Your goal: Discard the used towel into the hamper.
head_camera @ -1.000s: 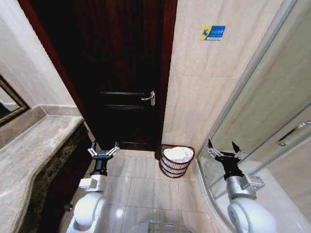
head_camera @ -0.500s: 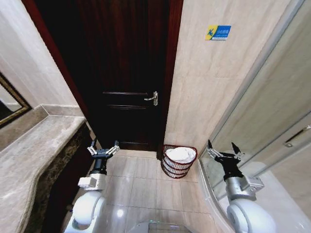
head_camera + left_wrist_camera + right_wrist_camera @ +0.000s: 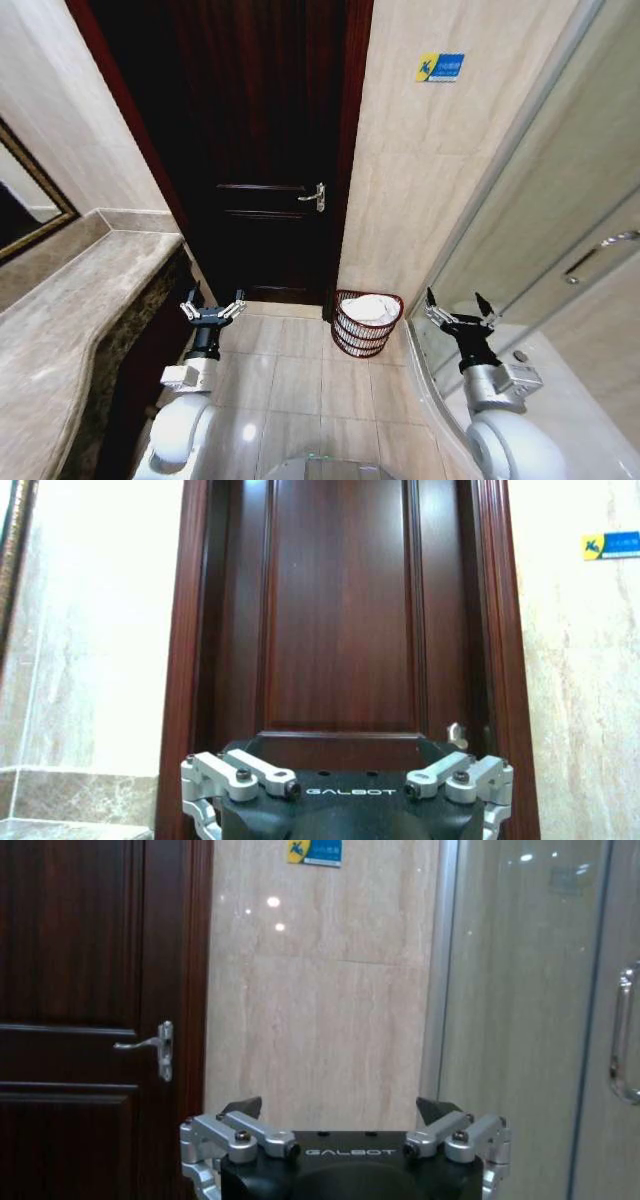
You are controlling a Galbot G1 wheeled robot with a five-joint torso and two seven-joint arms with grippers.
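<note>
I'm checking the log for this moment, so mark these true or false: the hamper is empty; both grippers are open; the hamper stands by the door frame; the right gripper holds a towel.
1. The hamper is empty: false, something white lies inside it.
2. Left gripper and right gripper both have their jaws open: true.
3. The hamper stands on the floor beside the dark door's frame: true.
4. The right gripper holds a towel: false, it holds nothing.

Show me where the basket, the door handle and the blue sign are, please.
basket (image 3: 366, 333): head view, front wicker wall.
door handle (image 3: 316, 197): head view, the metal lever.
blue sign (image 3: 440, 67): head view, middle of the sticker.
</note>
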